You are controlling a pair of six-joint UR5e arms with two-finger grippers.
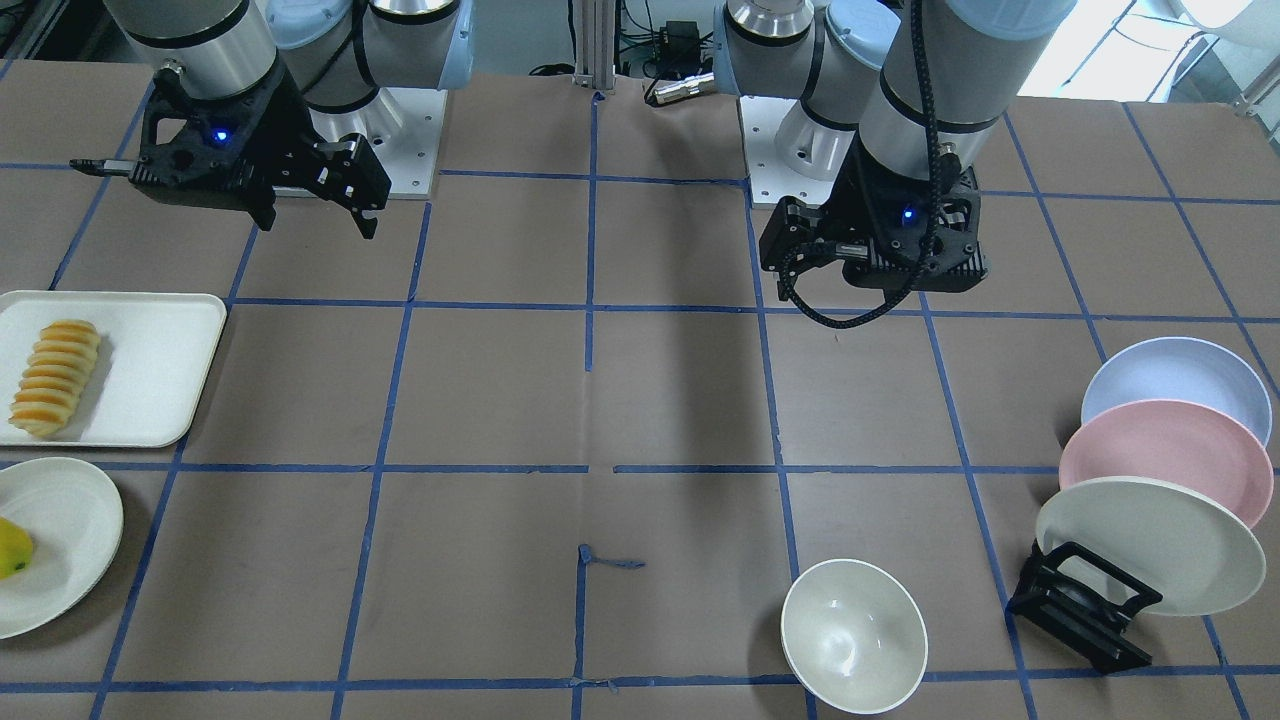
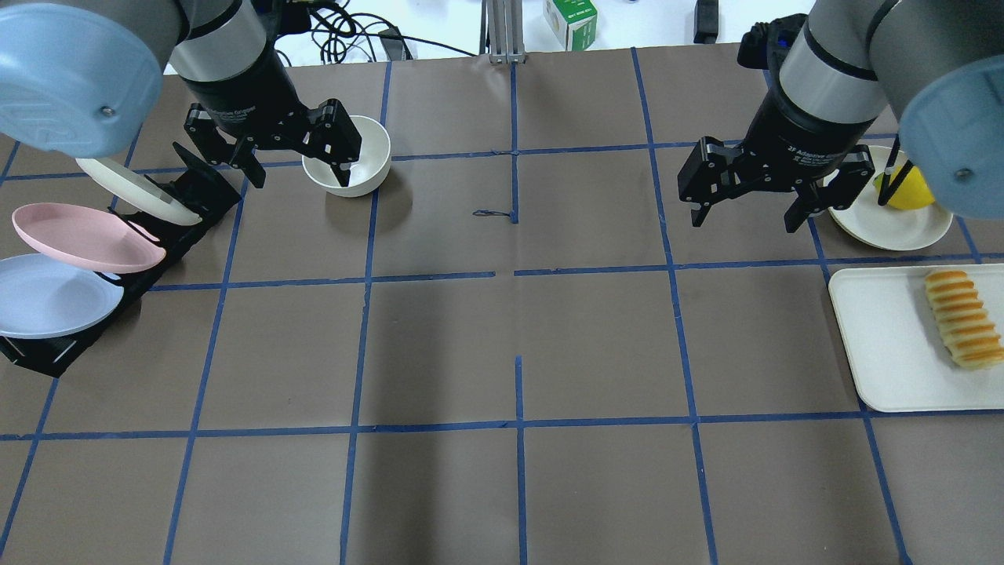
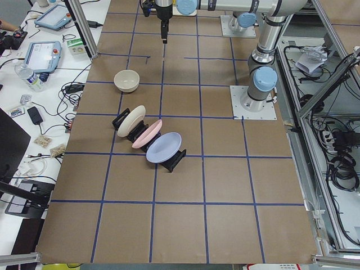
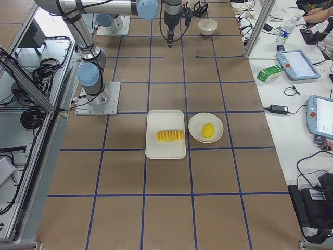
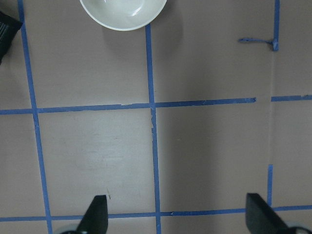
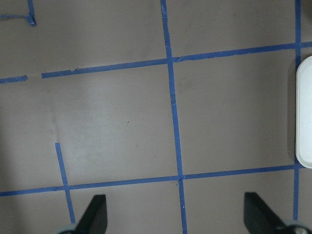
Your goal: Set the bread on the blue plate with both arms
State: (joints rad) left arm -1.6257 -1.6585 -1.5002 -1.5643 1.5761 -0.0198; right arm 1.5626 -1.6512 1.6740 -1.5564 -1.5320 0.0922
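**Both grippers empty; bread on its tray**

The elongated yellow-orange ridged bread loaf lies on a white rectangular tray at the right end of the brown, blue-taped table. The round pale blue plate leans in a black rack at the left end, beside a pink plate. The left gripper and right gripper hover above the table, jaws spread wide, holding nothing.

I'm seeing bright, even overhead light, and all views are sharp. Soft shadows fall on the table mid-grid. Glare blows out the front view's top-right corner.
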